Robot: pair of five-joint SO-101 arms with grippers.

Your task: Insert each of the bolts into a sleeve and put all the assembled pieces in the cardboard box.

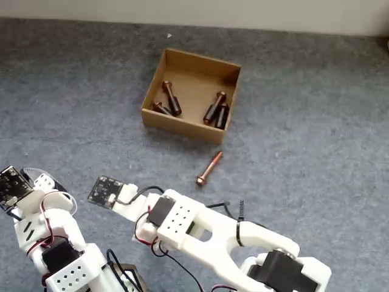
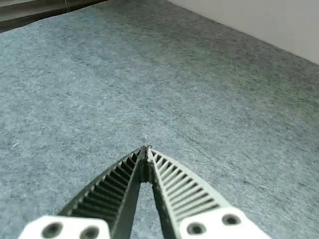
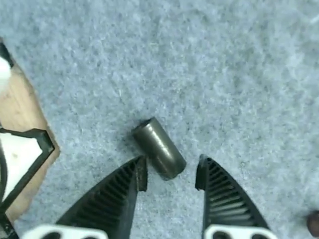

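High view: noted cardboard box [image 1: 179, 125] on grey worktop [image 1: 304, 121], with several bolt-and-sleeve pieces [image 1: 171, 98] inside; logged one loose bolt [image 1: 209, 168] lying just outside its near wall. Left wrist view: found left pincer [image 2: 145, 152] closed tip to tip, gripping nothing, over the worktop. Right wrist view: found right pincer [image 3: 171, 173] moderately parted, dark sleeve [image 3: 159, 148] lying flat between its tips.
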